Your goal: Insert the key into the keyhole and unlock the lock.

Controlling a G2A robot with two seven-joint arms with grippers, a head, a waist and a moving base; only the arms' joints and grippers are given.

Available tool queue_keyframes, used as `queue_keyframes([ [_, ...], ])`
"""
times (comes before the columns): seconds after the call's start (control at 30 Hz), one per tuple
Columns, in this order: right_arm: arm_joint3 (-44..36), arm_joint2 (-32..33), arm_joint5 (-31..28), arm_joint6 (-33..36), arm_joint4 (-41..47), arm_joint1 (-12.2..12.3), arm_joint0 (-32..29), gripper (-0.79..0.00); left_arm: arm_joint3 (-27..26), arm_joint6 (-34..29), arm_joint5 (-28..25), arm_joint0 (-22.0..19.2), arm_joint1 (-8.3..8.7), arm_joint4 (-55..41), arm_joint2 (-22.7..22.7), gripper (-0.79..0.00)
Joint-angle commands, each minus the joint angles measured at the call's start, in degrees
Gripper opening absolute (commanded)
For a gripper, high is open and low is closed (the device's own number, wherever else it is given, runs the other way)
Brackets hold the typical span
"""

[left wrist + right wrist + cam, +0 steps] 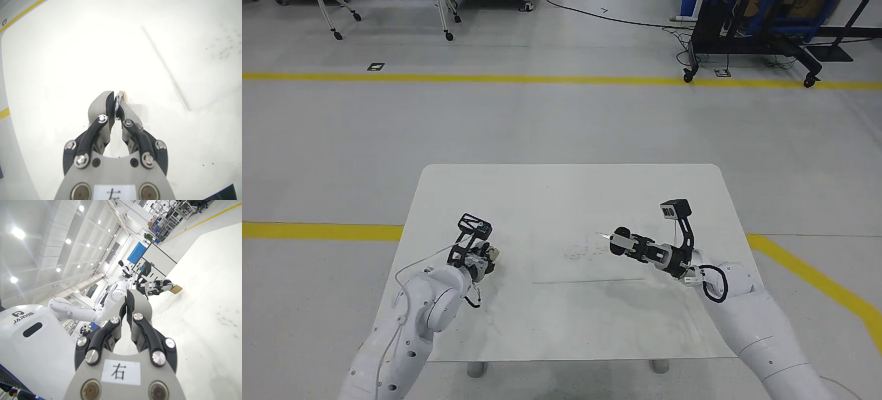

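— Where is the lock point(125, 97) just now?

— In the left gripper point(117, 98), over the left part of the table point(572, 190); the brass body sticks out past the fingertips; its silver shackle point(116, 105) sits between the black pads point(110, 106).

— So that pincer is closed?

— Nearly all the way; the pads are drawn in tight on the shackle, with only the thickness of the metal between them; seen from the right wrist, the body hangs tilted, close over the tabletop; whether it touches the surface I cannot tell.

— And the right gripper point(620, 240)?

— It is over the right part of the table, pointing toward the left one; the two are well apart; in its own wrist view its fingers are pressed together, pad against pad.

— Has it got the key point(603, 237)?

— From above, a thin silvery sliver juts from its tip toward the middle of the table; I take that for the key, pinched at its head; it is too small to make out the teeth.

— Anything between the two?

— Some faint grey scuff marks point(577, 250) on the white top, near the key's tip; key and lock are apart; the key is not in the lock.
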Motion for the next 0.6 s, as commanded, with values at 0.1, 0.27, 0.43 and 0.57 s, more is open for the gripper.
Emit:
queue_keyframes([
  [0.1, 0.0, 0.0, 0.0, 0.0, 0.0, 0.0, 0.0, -0.785, -3.7, 16.8, -8.7, 3.9, 0.18, -10.7, -4.5, -0.785],
  [0.27, 0.0, 0.0, 0.0, 0.0, 0.0, 0.0, 0.0, -0.785, -4.1, 21.6, -13.0, 5.3, 0.16, -17.0, -5.9, -0.785],
  [0.43, 0.0, 0.0, 0.0, 0.0, 0.0, 0.0, 0.0, -0.785, -4.1, 21.6, -13.0, 5.3, 0.16, -17.0, -5.9, -0.785],
  [0.57, 0.0, 0.0, 0.0, 0.0, 0.0, 0.0, 0.0, -0.785, -3.3, 21.5, -14.9, 5.5, -0.01, -22.5, -5.6, -0.785],
])
